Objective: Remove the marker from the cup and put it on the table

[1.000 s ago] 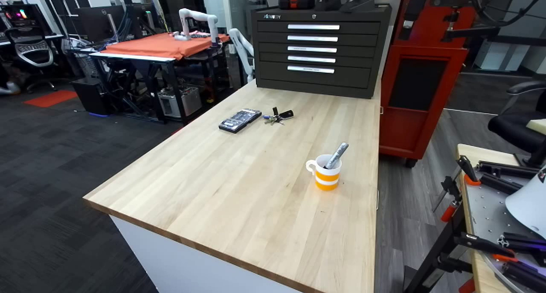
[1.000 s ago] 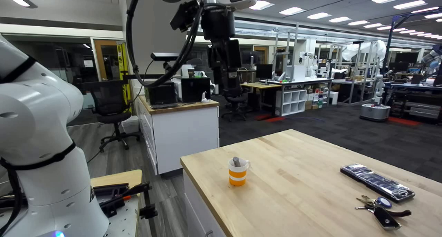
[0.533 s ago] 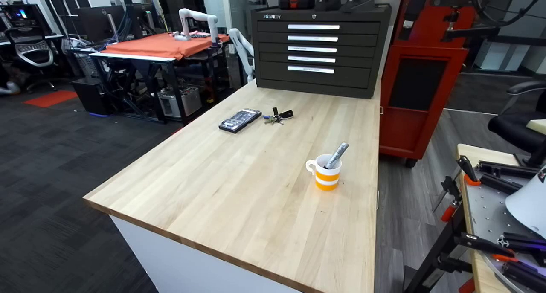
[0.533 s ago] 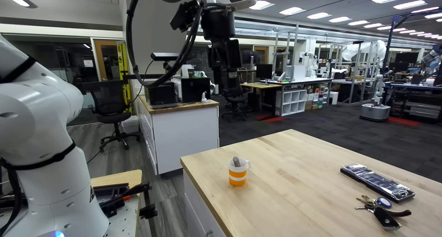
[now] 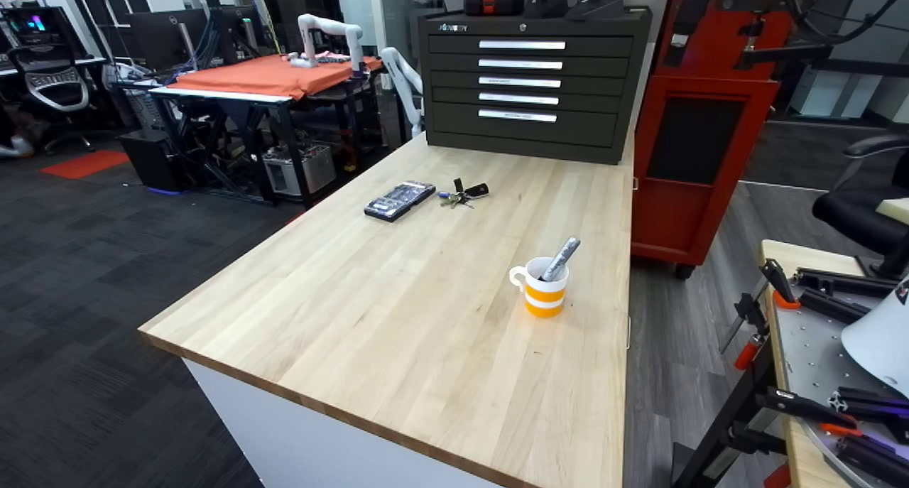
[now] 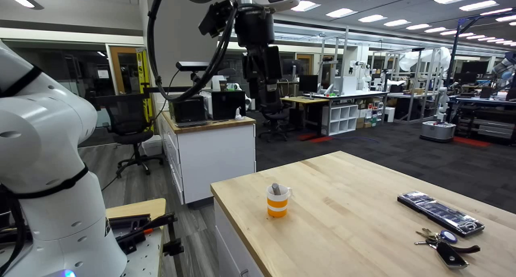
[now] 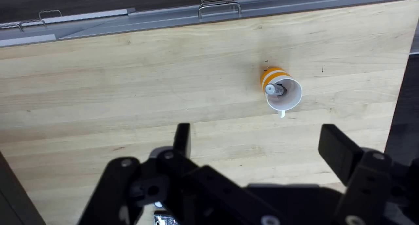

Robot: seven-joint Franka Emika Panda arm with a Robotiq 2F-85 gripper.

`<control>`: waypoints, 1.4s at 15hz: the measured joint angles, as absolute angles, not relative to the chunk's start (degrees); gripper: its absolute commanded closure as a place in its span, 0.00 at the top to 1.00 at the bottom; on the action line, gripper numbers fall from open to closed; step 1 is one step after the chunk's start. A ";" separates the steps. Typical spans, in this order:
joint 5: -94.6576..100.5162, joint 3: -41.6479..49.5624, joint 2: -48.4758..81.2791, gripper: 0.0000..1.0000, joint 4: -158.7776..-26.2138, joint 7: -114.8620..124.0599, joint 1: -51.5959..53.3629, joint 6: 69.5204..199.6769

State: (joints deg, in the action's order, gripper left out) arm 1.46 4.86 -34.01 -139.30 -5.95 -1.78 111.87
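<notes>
The marker (image 5: 559, 259) stands inside the cup (image 5: 545, 305), its upper part sticking out past the white rim. Its long axis is tilted: in an exterior view it slants up to the right, away from the handle (image 5: 517, 278); in the wrist view its round pale end faces the camera, over the left side of the rim. The cup sits upright on the table (image 5: 341, 317), near the edge above the drawers (image 6: 233, 248).

The gripper (image 7: 255, 140) hangs fingers down, well above the table and well apart from the cup. Its two fingers (image 7: 338, 151) are spread wide, wood showing between them. The arm (image 6: 52, 148) rises along the left of an exterior view and leaves the picture there; its far end shows at the top, carrying the gripper.

Farther along the table a flat case (image 5: 400, 201) and keys (image 5: 463, 194) lie just beside each other, a toolbox (image 5: 525, 133) beyond.

Against half a second earlier, marker, cup, arm and gripper look unmoved; a small coloured light (image 5: 34, 23) far off has turned from blue toward violet.
</notes>
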 measured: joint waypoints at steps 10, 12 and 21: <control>3.00 1.75 -28.37 1.00 -139.25 -6.77 -0.85 113.12; 3.00 1.49 -26.05 1.00 -139.27 -7.48 -0.12 115.35; 2.85 0.39 -19.31 1.00 -140.06 -8.47 1.37 123.25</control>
